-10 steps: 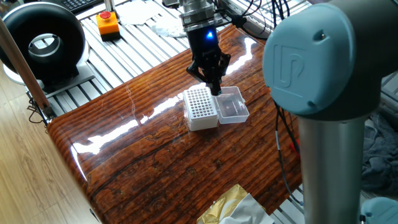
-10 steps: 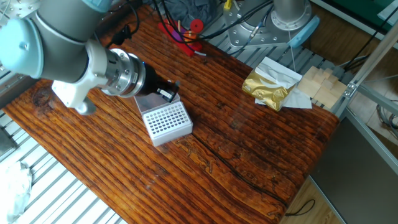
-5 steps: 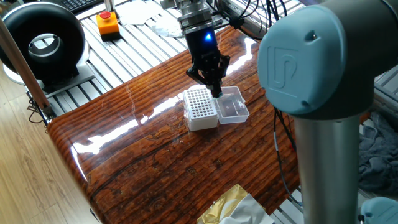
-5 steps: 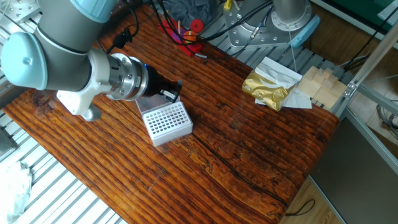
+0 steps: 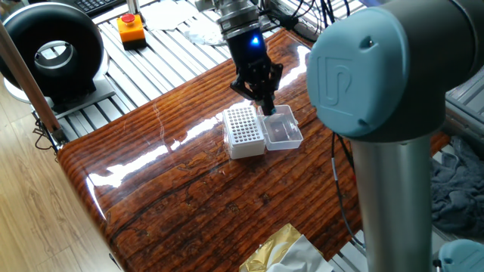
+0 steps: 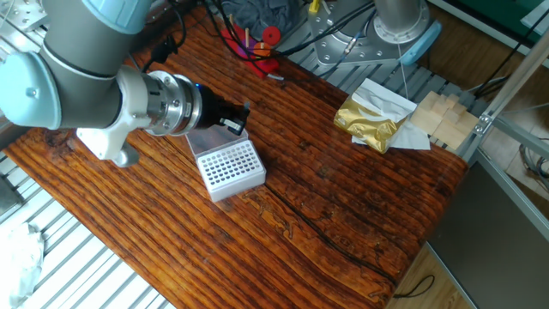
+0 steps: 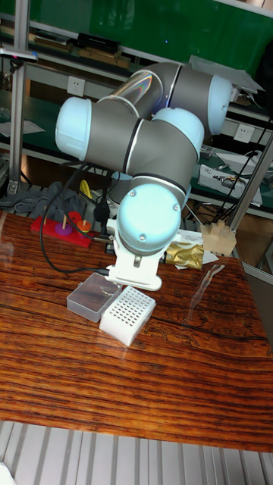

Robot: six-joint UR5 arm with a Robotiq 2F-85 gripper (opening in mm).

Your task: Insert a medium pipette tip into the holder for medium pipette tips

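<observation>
The holder for medium pipette tips (image 5: 243,130) is a small white box with a grid of holes on top, standing mid-table; it also shows in the other fixed view as the holder (image 6: 230,167) and in the tall view as the holder (image 7: 127,312). Its clear lid (image 5: 283,128) lies open beside it. My gripper (image 5: 265,108) points aslant, well above the box and lid, fingers pressed together. From the other side the gripper (image 6: 238,125) hangs over the holder's far edge. The medium pipette tip is too small to make out. In the tall view the arm hides the gripper.
A crumpled gold and white wrapper (image 6: 375,116) lies near the table's edge beside wooden blocks (image 6: 443,118). A red stand (image 7: 57,227) and cables sit at the table's back. An orange emergency button (image 5: 131,29) and a black round fan (image 5: 53,51) stand off the table.
The gripper has barely moved. The holder and lid have not moved.
</observation>
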